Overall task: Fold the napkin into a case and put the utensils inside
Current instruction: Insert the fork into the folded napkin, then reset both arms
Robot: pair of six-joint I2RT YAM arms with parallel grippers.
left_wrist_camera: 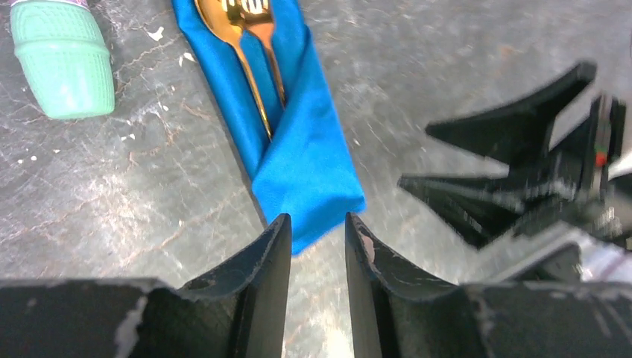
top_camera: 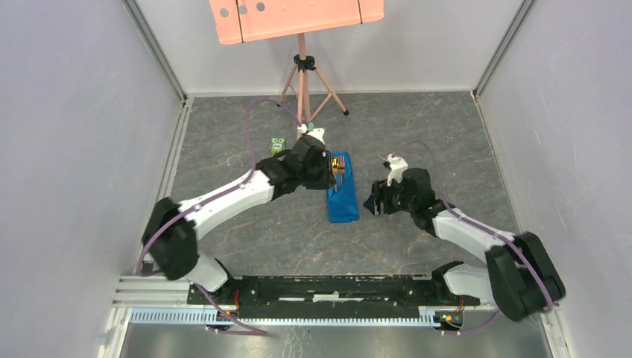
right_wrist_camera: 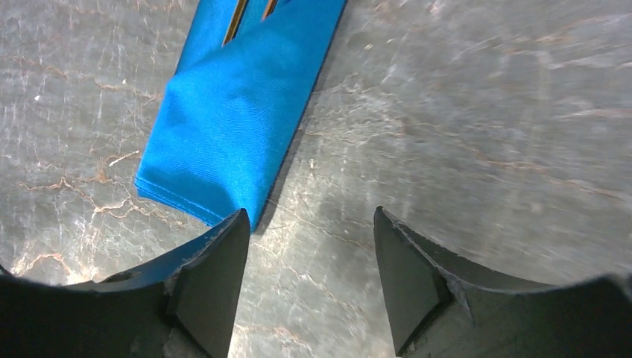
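Blue cloth case (top_camera: 342,195), centre frame: likely soft, limp; grip folded lower end | gold utensils (left_wrist_camera: 237,26) inside: stiff, slick | left gripper (left_wrist_camera: 317,224), right gripper (right_wrist_camera: 311,216): parted, empty

One camera sits high up behind both arms and looks down on the whole table (top_camera: 246,224). One camera rides on each wrist, low and very close. All three see the blue case (top_camera: 342,195), just ahead of the left gripper (left_wrist_camera: 317,220) and the right gripper (right_wrist_camera: 310,212).
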